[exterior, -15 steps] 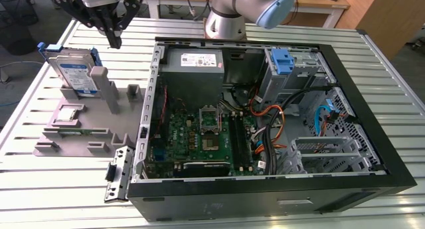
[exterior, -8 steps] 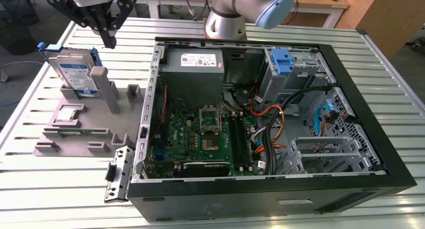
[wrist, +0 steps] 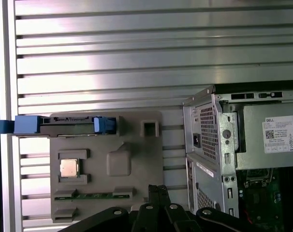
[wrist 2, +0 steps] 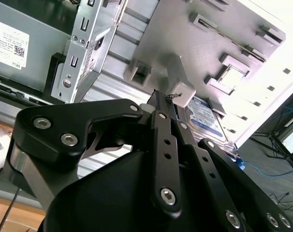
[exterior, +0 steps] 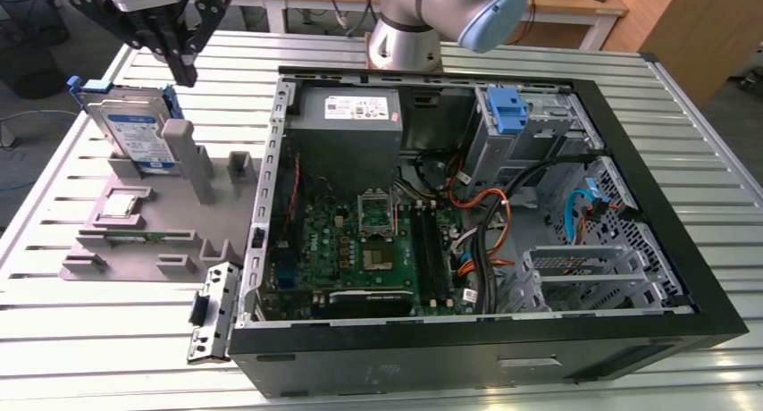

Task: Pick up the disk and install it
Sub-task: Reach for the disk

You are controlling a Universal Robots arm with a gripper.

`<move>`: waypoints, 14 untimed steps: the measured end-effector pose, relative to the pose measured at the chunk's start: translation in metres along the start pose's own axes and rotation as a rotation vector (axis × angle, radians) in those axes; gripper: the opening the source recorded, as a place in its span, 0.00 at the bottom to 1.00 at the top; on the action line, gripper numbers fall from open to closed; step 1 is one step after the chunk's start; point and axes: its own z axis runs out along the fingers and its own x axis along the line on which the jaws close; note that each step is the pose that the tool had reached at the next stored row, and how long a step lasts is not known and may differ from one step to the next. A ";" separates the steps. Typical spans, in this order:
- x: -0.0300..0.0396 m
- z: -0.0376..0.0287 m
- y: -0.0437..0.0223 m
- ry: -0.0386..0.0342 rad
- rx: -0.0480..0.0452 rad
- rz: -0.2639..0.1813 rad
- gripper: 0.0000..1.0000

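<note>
The disk (exterior: 134, 132), a silver drive with a white-and-blue label in a blue carrier, stands upright on edge in a slot of the grey fixture (exterior: 149, 237) at the exterior view's left. The first wrist view shows the disk (wrist: 64, 125) edge-on from above. In the second wrist view its label (wrist 2: 207, 116) shows beyond the fingers. My gripper (exterior: 185, 71) hangs just above the disk's top edge, slightly toward the exterior view's right, apart from it. In both wrist views the gripper (wrist 2: 160, 96) (wrist: 158, 189) is shut, with nothing between the fingers.
The open computer case (exterior: 667, 241) lies at the exterior view's right, with a grey power-supply box (exterior: 346, 112) and a blue bracket (exterior: 507, 112) in the drive bay. A processor chip (wrist: 69, 167) and a memory stick (wrist: 88, 195) rest on the fixture. A slatted metal table (exterior: 107, 339) carries everything.
</note>
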 end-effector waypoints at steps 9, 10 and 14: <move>0.0018 0.0000 -0.0001 -0.0001 -0.0001 0.000 0.10; 0.0018 0.0000 -0.0001 -0.0001 0.0000 0.000 0.10; 0.0022 0.0000 -0.0002 0.0000 0.0000 0.000 0.10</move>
